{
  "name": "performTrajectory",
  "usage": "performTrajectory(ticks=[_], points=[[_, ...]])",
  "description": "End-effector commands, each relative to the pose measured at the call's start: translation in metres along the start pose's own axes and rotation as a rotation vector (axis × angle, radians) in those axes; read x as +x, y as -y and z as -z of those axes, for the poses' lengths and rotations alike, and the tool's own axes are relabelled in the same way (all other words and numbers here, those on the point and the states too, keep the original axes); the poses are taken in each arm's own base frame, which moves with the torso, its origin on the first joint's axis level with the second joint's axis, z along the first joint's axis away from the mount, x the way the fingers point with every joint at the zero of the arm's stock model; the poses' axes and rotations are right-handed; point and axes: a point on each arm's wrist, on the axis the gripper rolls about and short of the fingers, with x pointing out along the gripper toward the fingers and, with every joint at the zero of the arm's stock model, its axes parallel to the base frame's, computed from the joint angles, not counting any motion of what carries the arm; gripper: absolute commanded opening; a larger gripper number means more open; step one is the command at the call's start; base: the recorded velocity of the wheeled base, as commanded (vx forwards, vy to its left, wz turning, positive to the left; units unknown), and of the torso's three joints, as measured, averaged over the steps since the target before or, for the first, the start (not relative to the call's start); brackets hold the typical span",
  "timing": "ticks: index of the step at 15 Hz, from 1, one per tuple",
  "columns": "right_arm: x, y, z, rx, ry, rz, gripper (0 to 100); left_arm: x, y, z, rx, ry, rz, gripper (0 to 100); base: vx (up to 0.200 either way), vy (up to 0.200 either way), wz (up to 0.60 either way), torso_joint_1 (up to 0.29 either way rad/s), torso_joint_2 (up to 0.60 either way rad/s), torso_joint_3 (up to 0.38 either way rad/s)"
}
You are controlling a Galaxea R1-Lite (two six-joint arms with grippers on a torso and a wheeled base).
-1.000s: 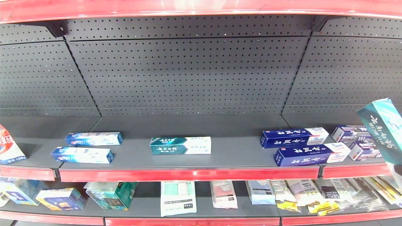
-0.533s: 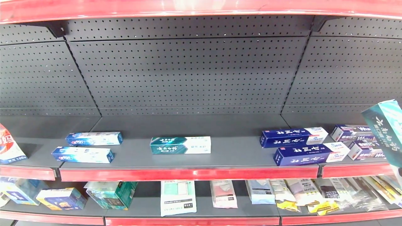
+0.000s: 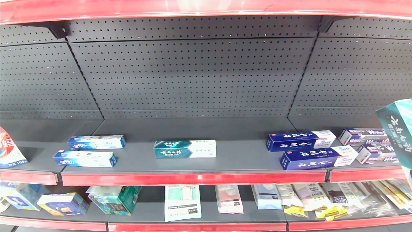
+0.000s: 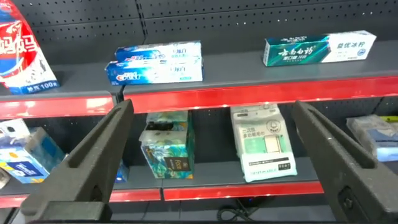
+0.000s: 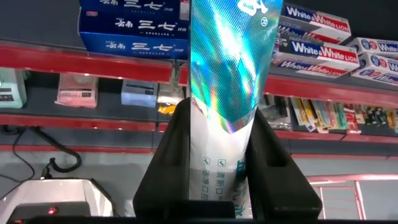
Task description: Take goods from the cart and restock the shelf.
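Head view of a store shelf [image 3: 193, 129] with a dark perforated back panel. At the 3 o'clock edge, a teal toothpaste box [image 3: 397, 132] stands nearly upright in the air, partly cut off by the frame. In the right wrist view, the right gripper [image 5: 222, 134] is clamped on the lower part of this box, one finger on each broad side. The left gripper [image 4: 211, 124] hangs low in front of the shelves with its fingers spread wide and nothing between them.

A matching teal box [image 3: 184, 149] lies flat on the shelf at about 7 o'clock from the centre. Two dark blue boxes [image 3: 318, 158] lie at 4 o'clock, between it and the held box.

The step in hand appears to be placing. To do it well, the arm should carry the box over the blue boxes and the red front lip [image 3: 193, 178]. It should then turn the box to lie lengthwise just beside its twin, and let go only once the box rests on the shelf.
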Motion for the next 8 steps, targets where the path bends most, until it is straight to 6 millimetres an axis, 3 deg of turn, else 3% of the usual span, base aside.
performTrajectory(ticks=[1,3,4,6,8], points=[[0.001,0.0,0.0,-0.007,-0.004,-0.004,0,0.0,0.0,-0.002,0.002,0.008,0.002,100,0.0,0.0,0.0,0.0,0.0,0.0],[0.0,0.0,-0.001,-0.006,0.005,0.0,0,-0.001,-0.006,-0.081,-0.039,0.077,0.005,100,0.0,0.0,0.0,0.0,0.0,0.0],[0.001,0.0,0.001,-0.004,-0.011,0.009,0,0.017,-0.012,-0.156,-0.207,0.107,0.042,100,0.0,0.0,0.0,0.0,0.0,0.0],[0.005,0.0,0.004,-0.002,-0.035,0.017,0,0.043,-0.012,-0.163,-0.243,0.013,0.064,100,0.0,0.0,0.0,0.0,0.0,0.0],[0.007,0.0,0.004,-0.007,-0.045,0.016,0,0.07,-0.011,-0.159,-0.257,-0.089,0.064,100,0.0,0.0,-0.6,0.0,0.0,0.0]])
